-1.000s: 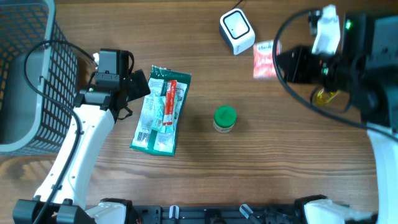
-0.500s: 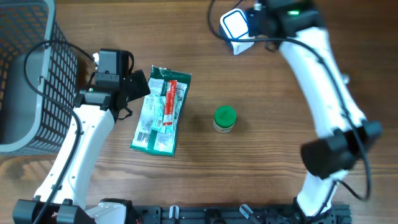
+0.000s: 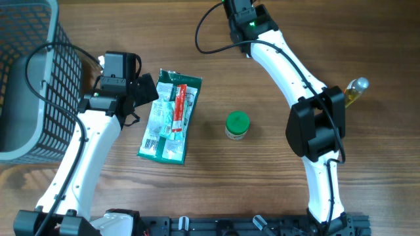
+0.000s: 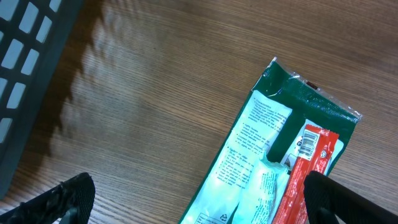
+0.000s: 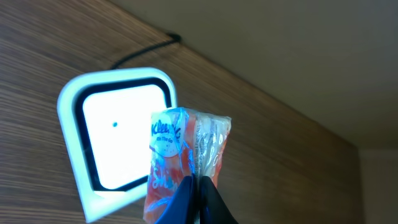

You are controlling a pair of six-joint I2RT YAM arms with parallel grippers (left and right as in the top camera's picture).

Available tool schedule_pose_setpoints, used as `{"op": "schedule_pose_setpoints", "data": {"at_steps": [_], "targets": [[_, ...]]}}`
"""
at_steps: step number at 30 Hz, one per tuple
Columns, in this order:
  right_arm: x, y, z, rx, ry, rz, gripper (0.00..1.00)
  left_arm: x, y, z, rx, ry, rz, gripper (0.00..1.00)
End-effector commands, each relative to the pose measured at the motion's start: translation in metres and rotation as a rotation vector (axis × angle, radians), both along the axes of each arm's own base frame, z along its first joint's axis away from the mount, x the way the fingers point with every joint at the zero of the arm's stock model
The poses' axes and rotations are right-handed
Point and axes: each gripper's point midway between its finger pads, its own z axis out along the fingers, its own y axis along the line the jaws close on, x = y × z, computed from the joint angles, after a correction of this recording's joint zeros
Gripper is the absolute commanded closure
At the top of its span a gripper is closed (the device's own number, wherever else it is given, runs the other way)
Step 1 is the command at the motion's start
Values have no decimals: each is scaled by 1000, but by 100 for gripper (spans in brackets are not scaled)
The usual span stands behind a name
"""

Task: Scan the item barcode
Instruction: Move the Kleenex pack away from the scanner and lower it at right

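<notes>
Right gripper [image 5: 198,200]: jaws pinched together on the lower edge of the tissue pack, at the far edge of the table [image 3: 216,183].
Tissue pack [image 5: 186,155]: clear wrap with red and blue print. It stands up from the right fingertips and faces the scanner, overlapping the right side of its window in the wrist view.
Scanner [image 5: 118,137]: white box with a lit window, just beyond the right fingertips and a little to their left. The arm hides it from overhead.
Cable [image 5: 146,50]: dark, leaving the scanner's far side.
Left gripper [image 3: 141,88]: jaws spread wide, holding nothing.
Green packet [image 4: 280,162]: flat on the wood, its top end just ahead of the left fingertips.
Basket [image 3: 33,78]: dark mesh, off to the outer side of the left gripper.
Green-lidded jar [image 3: 237,124]: upright, well apart from both grippers.
Bottle [image 3: 354,88]: yellowish, beside the right arm's elbow, well apart from the right gripper.
</notes>
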Motion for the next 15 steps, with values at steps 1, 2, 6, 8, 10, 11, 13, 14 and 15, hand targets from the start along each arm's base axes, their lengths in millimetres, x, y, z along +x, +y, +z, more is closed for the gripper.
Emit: {"op": "schedule_pose_setpoints", "data": {"at_steps": [1,2,6,8,10,11,13,14,15], "targets": [[3,16,-14,87,31,49,96,2,3,2,11,-7,8,0],[3,14,-16,90,33,43,96,2,3,2,11,-7,8,0],[-8,-14,10,55,-29,-121,96,2,3,2,11,-7,8,0],[-23,-22,53,81,-62,-133,96,2,3,2,11,-7,8,0],[-42,-27,88,121,-77,-131,96,2,3,2,11,-7,8,0],[-61,-31,111,165,-73,-133,96,2,3,2,11,-7,8,0],[-97,-39,137,244,-45,-163,96,2,3,2,11,-7,8,0],[-119,-44,147,283,-16,-179,96,2,3,2,11,-7,8,0],[-141,-47,153,321,26,-192,96,2,3,2,11,-7,8,0]]}}
